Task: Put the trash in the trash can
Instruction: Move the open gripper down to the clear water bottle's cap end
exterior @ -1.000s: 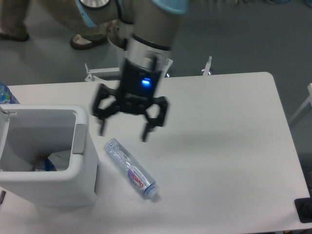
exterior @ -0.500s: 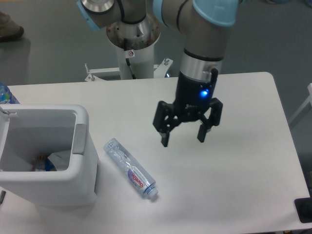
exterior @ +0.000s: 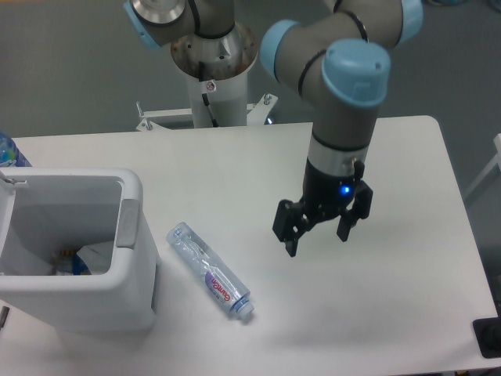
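Your pincer point(exterior: 317, 235) hung wide apart, empty; the bottle point(exterior: 210, 270) lay on the worktop point(exterior: 391, 298), well left of it.

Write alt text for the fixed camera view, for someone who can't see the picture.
A robot arm's open black two-finger claw hangs empty above a white table, to the right of a flattened clear plastic bottle with a purple-and-white label lying on the tabletop. A tall white rectangular plastic bin stands at the left edge, with some crumpled waste visible inside.
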`<act>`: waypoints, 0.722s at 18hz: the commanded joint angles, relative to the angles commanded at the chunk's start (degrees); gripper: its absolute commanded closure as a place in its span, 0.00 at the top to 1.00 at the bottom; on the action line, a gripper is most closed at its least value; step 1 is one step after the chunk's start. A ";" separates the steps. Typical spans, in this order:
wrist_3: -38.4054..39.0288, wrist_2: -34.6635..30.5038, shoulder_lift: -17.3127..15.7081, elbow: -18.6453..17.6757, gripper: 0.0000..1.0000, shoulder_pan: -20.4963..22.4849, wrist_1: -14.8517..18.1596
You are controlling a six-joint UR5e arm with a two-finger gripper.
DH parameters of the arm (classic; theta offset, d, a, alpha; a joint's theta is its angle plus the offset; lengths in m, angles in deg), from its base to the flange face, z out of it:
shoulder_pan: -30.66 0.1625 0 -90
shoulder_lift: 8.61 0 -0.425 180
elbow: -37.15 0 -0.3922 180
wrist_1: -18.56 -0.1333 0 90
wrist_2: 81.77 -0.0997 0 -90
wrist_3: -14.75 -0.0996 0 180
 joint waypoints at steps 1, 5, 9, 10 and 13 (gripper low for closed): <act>1.22 -0.09 0.97 0.00 1.00 -0.70 0.00; 4.48 -0.09 4.40 0.61 1.00 -2.55 0.00; 5.10 -0.09 6.86 0.79 1.00 -3.69 -0.09; 5.97 -0.09 7.65 0.88 1.00 -3.87 -0.44; 6.86 -0.96 9.32 1.05 1.00 -5.01 -1.58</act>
